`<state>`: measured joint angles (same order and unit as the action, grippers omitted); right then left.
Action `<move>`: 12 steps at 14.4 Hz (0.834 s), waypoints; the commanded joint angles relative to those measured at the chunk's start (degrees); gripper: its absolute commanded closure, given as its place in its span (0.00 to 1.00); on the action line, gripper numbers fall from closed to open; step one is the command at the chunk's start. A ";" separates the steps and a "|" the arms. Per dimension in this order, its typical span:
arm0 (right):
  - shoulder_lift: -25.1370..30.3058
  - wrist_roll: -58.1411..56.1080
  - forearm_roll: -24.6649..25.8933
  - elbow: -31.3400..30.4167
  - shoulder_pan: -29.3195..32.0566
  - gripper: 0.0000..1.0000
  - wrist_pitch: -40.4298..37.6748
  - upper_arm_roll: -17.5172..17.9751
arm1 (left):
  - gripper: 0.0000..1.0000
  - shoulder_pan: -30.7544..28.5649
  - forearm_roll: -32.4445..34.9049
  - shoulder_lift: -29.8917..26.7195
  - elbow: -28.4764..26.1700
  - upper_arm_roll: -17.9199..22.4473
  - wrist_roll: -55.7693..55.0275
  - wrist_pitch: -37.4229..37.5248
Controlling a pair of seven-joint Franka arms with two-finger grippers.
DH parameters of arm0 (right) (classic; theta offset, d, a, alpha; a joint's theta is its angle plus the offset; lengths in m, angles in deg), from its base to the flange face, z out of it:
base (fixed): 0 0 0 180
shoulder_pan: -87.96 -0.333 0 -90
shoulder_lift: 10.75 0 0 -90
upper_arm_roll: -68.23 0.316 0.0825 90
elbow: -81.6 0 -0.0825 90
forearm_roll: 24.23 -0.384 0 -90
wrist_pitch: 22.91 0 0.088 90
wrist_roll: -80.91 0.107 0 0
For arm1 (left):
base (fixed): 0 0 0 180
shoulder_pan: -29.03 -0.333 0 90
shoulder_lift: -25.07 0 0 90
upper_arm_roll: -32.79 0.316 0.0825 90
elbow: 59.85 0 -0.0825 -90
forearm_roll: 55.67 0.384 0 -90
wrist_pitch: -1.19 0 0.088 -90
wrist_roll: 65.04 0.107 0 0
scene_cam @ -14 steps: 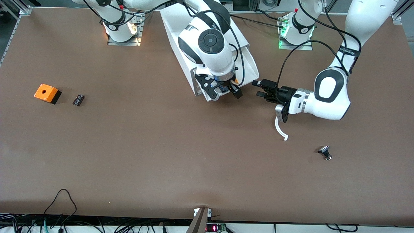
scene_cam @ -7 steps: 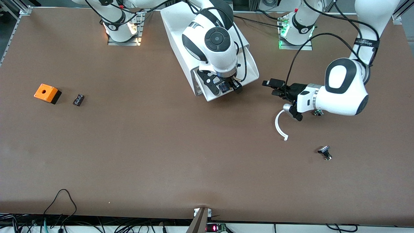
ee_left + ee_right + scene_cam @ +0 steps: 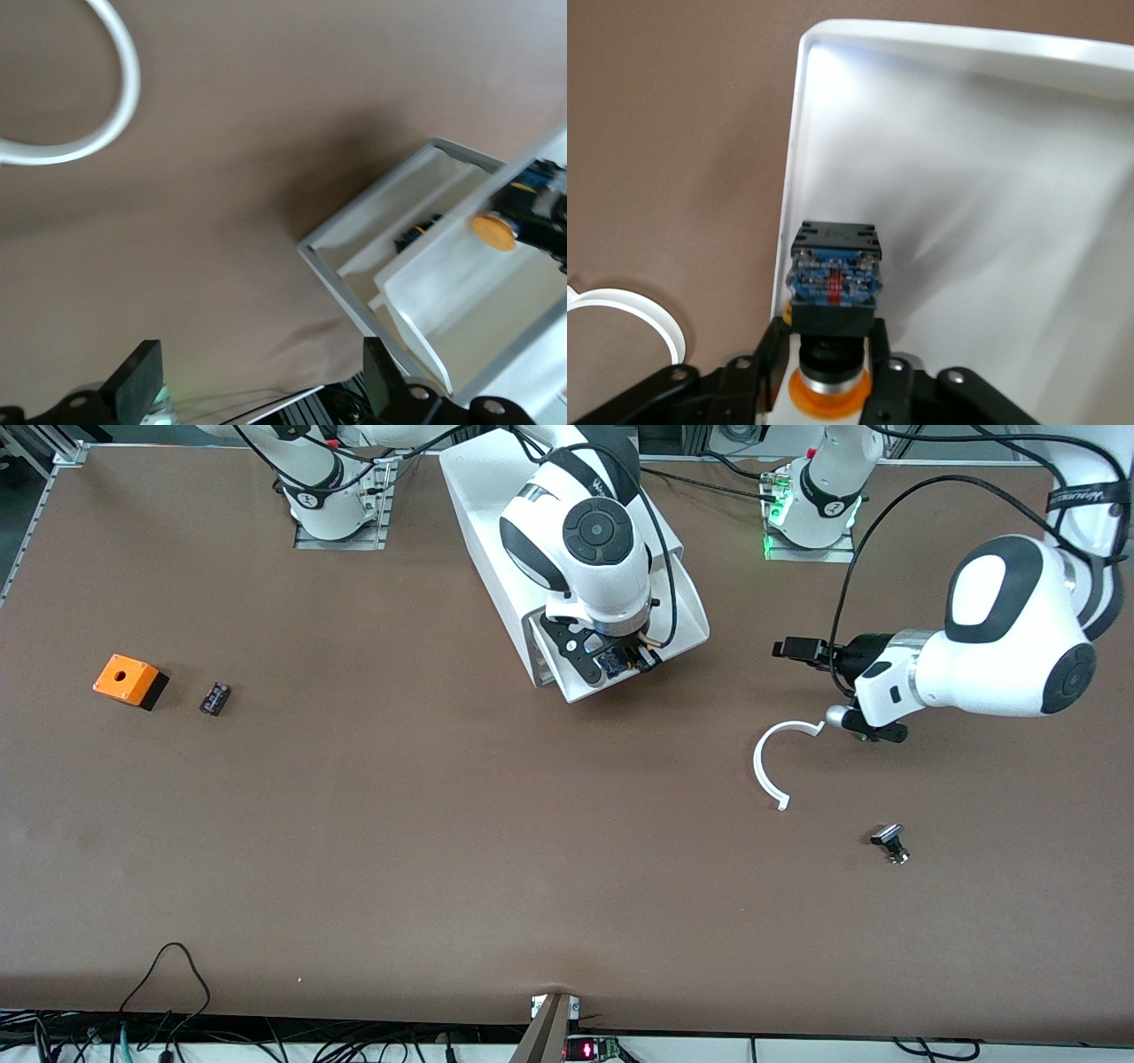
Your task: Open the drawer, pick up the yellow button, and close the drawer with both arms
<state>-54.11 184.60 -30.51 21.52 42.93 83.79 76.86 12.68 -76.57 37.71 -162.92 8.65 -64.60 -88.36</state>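
Observation:
The white cabinet (image 3: 483, 505) stands between the arms' bases, and its top drawer (image 3: 567, 688) is pulled out toward the front camera. My right gripper (image 3: 622, 661) is over the open drawer, shut on the button (image 3: 610, 663). In the right wrist view the button (image 3: 833, 279) shows its blue base, black body and orange cap between the fingers (image 3: 772, 347), over the drawer's white tray (image 3: 966, 177). My left gripper (image 3: 796, 648) is open and empty over the table, beside the cabinet toward the left arm's end. Its view shows the drawer (image 3: 390, 266) and the orange cap (image 3: 493, 232).
A white curved strip (image 3: 767, 766) lies under the left arm; it also shows in the left wrist view (image 3: 106, 115). A black-capped silver button (image 3: 890, 843) lies nearer the front camera. An orange box (image 3: 129, 680) and a small black part (image 3: 214, 698) lie toward the right arm's end.
My left gripper has drawn away from the drawer toward the left arm's end of the table. My right gripper's fingers have closed in on the button in the drawer.

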 commanded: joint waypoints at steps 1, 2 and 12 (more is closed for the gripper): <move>-0.33 0.19 0.83 1.72 -0.41 1.00 -2.11 -0.28 | 0.01 0.09 4.37 -0.08 2.43 -0.83 -6.67 1.92; -0.24 0.11 0.92 1.98 -0.41 1.00 -3.33 -0.37 | 0.01 0.09 4.46 -0.17 2.52 -0.83 -6.94 2.01; 5.99 -7.95 -0.14 2.51 8.37 1.00 -6.16 0.16 | 0.00 0.18 4.55 -0.78 5.16 -1.00 -9.93 5.70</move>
<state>-50.25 180.37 -30.39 23.98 48.67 79.08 75.96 12.83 -73.63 37.52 -158.65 8.08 -72.80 -84.02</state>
